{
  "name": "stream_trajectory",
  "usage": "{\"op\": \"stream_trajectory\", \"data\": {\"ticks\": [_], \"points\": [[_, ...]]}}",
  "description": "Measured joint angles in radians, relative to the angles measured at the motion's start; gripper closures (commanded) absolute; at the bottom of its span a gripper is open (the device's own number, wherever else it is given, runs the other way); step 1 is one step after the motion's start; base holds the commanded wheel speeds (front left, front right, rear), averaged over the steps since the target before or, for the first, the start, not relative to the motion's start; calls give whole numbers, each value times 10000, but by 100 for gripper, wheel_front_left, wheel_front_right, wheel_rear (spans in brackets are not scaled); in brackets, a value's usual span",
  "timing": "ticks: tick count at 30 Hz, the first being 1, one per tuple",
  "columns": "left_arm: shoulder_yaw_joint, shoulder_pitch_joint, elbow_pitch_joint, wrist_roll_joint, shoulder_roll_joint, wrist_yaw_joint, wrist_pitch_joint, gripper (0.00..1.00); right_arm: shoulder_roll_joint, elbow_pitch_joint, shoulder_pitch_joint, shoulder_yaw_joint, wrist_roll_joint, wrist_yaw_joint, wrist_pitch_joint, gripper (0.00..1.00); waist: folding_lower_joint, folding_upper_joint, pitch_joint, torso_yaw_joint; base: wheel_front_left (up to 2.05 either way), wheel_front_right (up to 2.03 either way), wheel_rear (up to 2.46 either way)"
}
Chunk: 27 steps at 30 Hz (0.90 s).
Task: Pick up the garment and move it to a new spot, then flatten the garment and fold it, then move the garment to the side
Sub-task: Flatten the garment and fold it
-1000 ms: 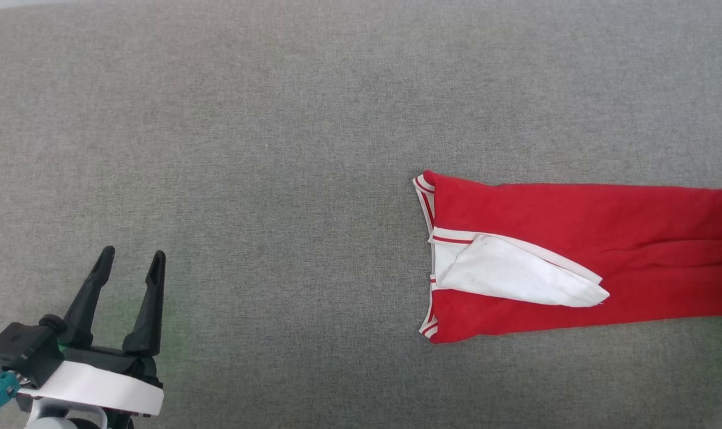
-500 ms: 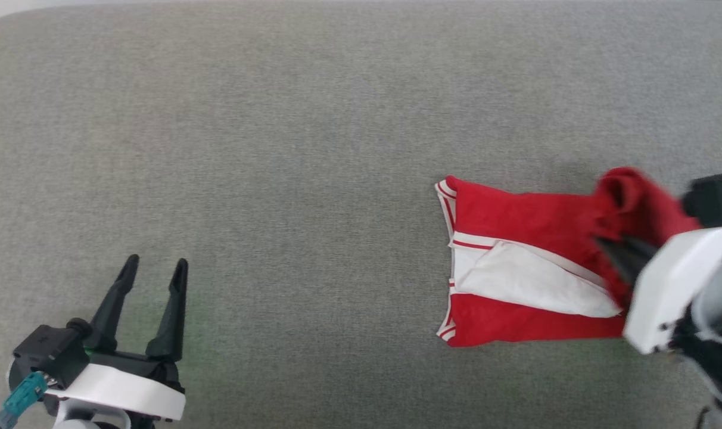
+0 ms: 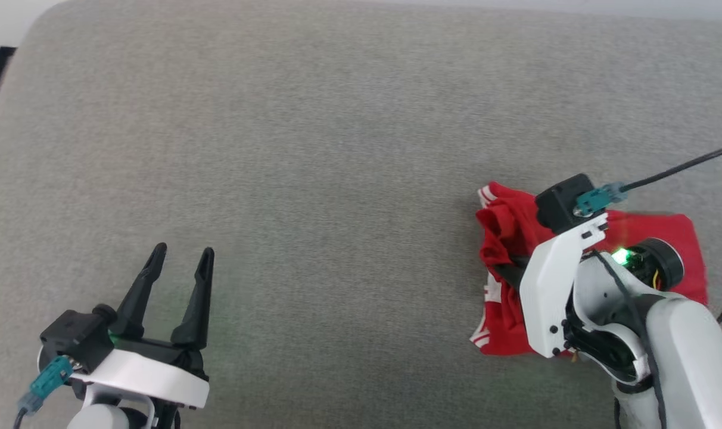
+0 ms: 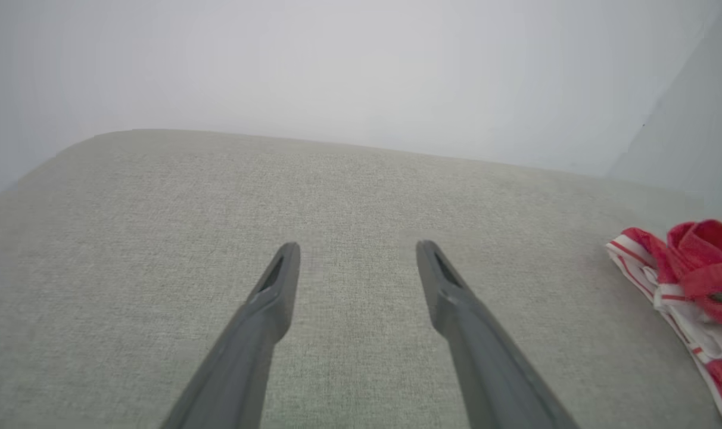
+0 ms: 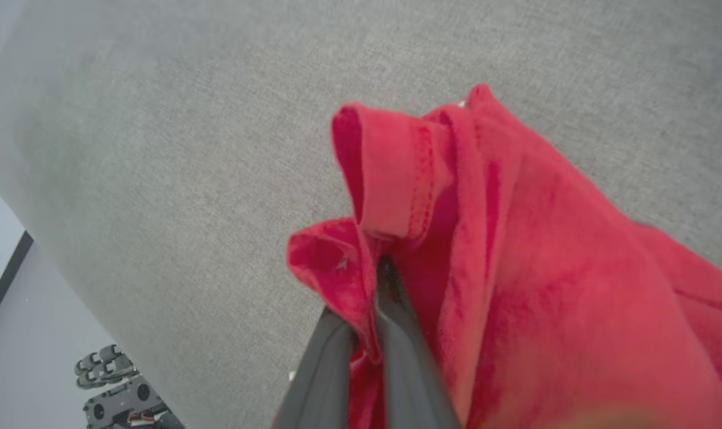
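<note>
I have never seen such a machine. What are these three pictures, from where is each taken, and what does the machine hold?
This is a robot with two arms, each ending in a hand of two long dark fingers. One picture looks down from its head; the other two look along each hand from a wrist camera. On the grey fabric surface lies a bunched red T-shirt with white striped trim. The left hand is open and empty, apart from the shirt. The right hand is shut on a fold of the red cloth.
</note>
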Motion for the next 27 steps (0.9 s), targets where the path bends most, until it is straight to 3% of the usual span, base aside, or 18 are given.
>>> {"op": "stream_trajectory", "data": {"ticks": [7,8,9,10,11,16,22,27], "points": [[-201,-27,157,-63,-59,0,2,0,-357,972,-32,224,-98,0,-543,98,0,0,-72,361,0,0,0],[-199,-27,182,-94,-65,0,2,0,-376,1083,-32,274,-63,0,-625,84,0,0,-106,378,0,0,0],[-201,-25,201,-102,-71,0,0,0,-395,1162,-30,339,-4,0,-702,64,0,0,-147,386,0,0,0],[-192,-23,224,-105,-69,0,2,0,-420,1189,-30,395,52,0,-802,24,0,0,-189,385,0,0,0],[-188,-12,238,-134,-63,0,2,0,-447,1187,-32,472,136,0,-907,0,0,1,-237,371,0,0,0],[-107,111,322,-251,6,0,2,0,-619,849,-85,660,750,0,-1235,0,0,0,-500,186,0,0,0],[10,254,297,-336,92,0,2,0,-874,441,-206,207,1152,0,-1697,0,0,0,-778,-235,0,0,0],[10,407,303,-337,130,0,2,0,-1020,568,-121,-364,1137,0,-3045,0,-1,1,-957,-609,0,0,0]]}}
